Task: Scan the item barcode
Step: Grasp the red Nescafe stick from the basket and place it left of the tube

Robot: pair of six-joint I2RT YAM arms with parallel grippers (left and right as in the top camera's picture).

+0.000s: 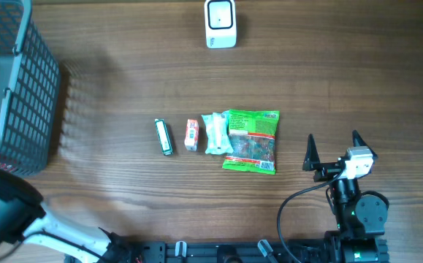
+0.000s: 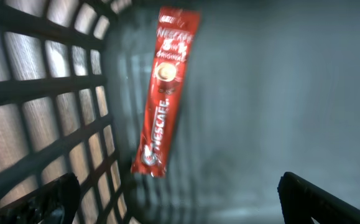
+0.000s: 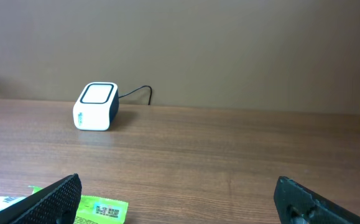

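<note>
here the left gripper (image 2: 176,180) has its fingers wide apart over a red nescafe sachet (image 2: 165,93) inside the grey basket (image 2: 43,93); the right gripper (image 1: 333,136), empty, has its fingers apart too.

Left end effector (image 2: 183,202) wide apart, right end effector (image 1: 334,148) wide apart

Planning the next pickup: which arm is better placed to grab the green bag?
Right. The right gripper, open, sits just beside the green bag; the left gripper is off at the basket, over the sachet.
</note>
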